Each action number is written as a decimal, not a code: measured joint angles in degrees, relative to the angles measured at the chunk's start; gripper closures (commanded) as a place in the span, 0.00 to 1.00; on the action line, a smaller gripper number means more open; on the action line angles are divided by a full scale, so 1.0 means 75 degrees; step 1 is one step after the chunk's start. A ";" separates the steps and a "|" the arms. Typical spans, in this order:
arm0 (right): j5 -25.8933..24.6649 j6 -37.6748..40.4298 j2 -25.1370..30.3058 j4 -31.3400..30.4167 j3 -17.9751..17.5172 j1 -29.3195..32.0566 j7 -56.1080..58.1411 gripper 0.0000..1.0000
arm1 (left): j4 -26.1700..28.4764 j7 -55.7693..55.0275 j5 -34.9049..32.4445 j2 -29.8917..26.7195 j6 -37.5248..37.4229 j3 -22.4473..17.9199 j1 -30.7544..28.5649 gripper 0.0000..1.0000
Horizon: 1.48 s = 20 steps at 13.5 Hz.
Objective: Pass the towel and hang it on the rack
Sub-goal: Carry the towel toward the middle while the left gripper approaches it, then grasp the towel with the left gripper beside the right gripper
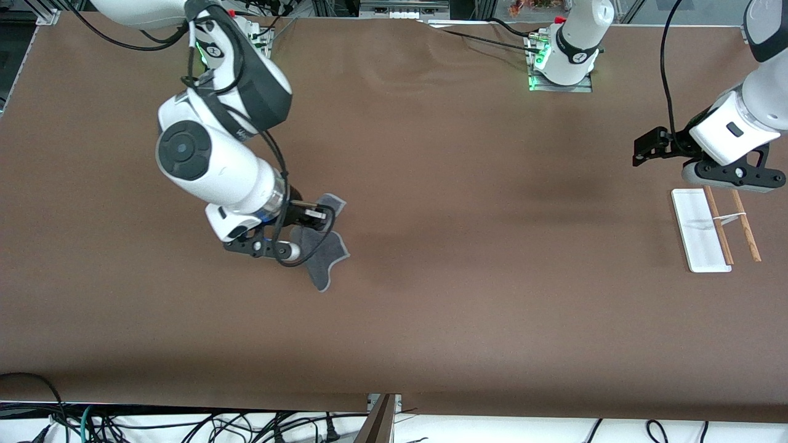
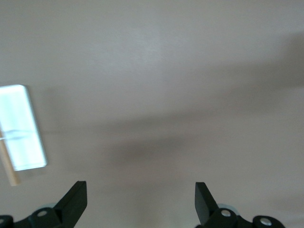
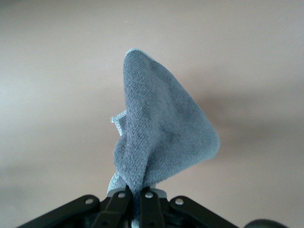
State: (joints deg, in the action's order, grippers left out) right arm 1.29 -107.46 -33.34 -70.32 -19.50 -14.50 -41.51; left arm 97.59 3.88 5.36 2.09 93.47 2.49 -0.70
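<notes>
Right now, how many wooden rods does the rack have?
2. Both rods lie side by side on the rack, at the left arm's end of the table, below the left claw.

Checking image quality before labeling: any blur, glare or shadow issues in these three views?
Front view: sharp, evenly lit, with soft arm shadows on the brown table. Left wrist view: motion-blurred, the rack base glaring white, the open left tool dark at the edge. Right wrist view: towel weave crisp in the shut right tool, table soft.
</notes>
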 measured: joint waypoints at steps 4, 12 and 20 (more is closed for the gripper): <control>0.0000 -0.0731 -0.0077 0.0001 -0.0005 -0.0555 -0.1323 1.00 | -0.0009 0.0014 0.2215 0.0891 0.0057 -0.0018 -0.0283 0.00; 0.0001 -0.1651 -0.0235 0.0002 -0.0006 -0.0910 -0.2846 1.00 | -0.0297 0.0158 0.5975 0.2613 0.0527 0.0399 0.0110 0.00; 0.0001 -0.1972 -0.0265 0.0003 -0.0011 -0.1328 -0.2982 1.00 | -0.0360 0.1305 0.8679 0.3303 0.2143 0.0470 0.1570 0.59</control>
State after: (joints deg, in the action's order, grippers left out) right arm 1.30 -122.25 -35.33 -70.29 -19.58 -24.46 -63.87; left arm 94.89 13.67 70.45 26.86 109.54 6.02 11.08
